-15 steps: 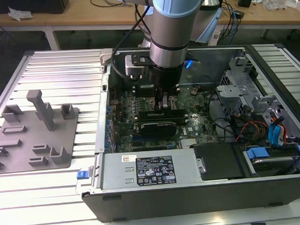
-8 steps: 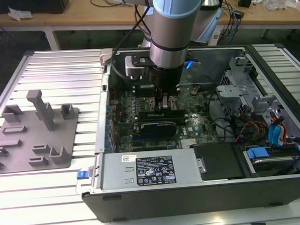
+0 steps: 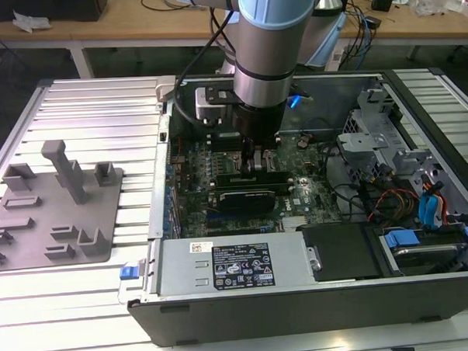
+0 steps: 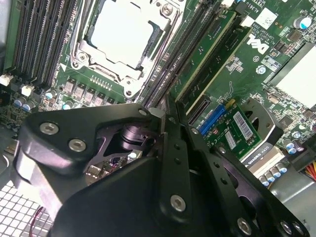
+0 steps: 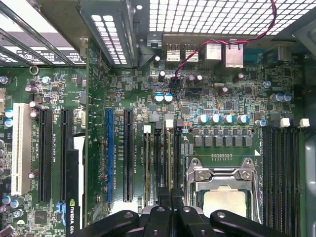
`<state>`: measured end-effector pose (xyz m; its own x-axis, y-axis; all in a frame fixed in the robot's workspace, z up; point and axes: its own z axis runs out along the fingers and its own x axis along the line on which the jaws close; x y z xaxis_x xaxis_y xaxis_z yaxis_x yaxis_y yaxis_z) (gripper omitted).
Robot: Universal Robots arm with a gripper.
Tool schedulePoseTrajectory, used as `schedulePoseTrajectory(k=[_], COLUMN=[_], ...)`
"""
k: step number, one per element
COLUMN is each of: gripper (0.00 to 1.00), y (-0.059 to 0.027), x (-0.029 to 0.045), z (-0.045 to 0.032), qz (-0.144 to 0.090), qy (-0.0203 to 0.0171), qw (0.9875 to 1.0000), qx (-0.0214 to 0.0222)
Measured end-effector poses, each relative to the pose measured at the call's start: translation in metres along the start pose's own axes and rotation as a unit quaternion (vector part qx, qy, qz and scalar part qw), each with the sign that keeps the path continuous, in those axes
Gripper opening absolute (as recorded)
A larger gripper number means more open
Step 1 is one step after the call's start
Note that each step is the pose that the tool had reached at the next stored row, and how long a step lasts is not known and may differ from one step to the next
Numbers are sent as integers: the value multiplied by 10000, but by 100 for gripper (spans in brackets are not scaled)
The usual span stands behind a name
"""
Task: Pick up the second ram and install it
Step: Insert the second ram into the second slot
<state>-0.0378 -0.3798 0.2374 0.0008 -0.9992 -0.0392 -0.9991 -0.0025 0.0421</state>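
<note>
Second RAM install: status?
Done: pickup looks over; the tool is down inside the case, at the memory slots beside the CPU socket. In hand: a thin stick edge, likely the second ram, runs in a slot under the closed tool. Left: can't confirm it's fully seated.

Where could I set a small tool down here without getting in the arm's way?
The ribbed table is bare on the far side of the gray tray and along the strip in front of it. Inside the computer case it is crowded: the gripper is down over the motherboard, with cables on the exterior view's right.
</note>
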Motion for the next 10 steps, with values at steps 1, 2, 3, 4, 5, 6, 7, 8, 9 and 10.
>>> schedulePoseTrajectory(k=[1,2,3,4,5,6,7,8,9,10], gripper=[9,9,9,9,9,9,9,9,9,9], y=[0,-1,0,0,0,0,0,0,-1,-1], x=[0,-1,-1,0,1,1,1,1,0,0], z=[0,1,1,1,6,8,9,11,11,11], qz=[0,0,0,0,-1,0,0,0,-1,-2], qy=[-1,-6,-6,-6,-7,-5,-5,-6,-27,-45], qw=[10000,10000,10000,10000,10000,10000,10000,10000,10000,10000], qx=[0,1,1,0,1,0,0,0,0,0])
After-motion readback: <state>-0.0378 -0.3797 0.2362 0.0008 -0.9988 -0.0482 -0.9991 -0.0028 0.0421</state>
